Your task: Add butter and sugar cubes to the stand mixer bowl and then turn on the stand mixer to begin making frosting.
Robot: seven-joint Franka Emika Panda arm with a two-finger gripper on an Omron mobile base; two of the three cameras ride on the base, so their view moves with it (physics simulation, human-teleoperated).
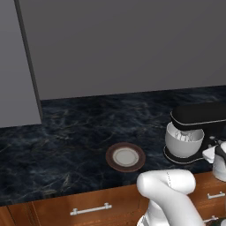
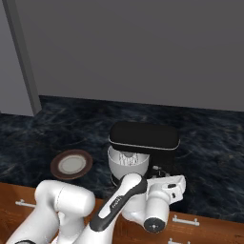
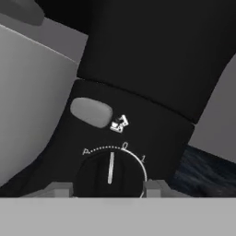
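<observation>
Dark marbled stone forms the counter (image 1: 66, 141), backed by a plain grey wall (image 1: 132, 44) above wooden drawer fronts (image 1: 88, 207). A brown-rimmed white plate (image 1: 125, 156) lies bare, left of the stand mixer (image 2: 143, 143). The stand mixer bowl (image 1: 183, 142) sits on the black base under the head, the whisk (image 1: 185, 136) hanging into it; its contents cannot be made out. The gripper (image 3: 109, 188) is parted, one fingertip on each side of the mixer's speed dial (image 3: 110, 173).

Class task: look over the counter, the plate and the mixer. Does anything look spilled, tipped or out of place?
Nothing stands out. The plate lies flat on the counter, the mixer stands upright with its bowl seated under the head, and no spill shows.
</observation>
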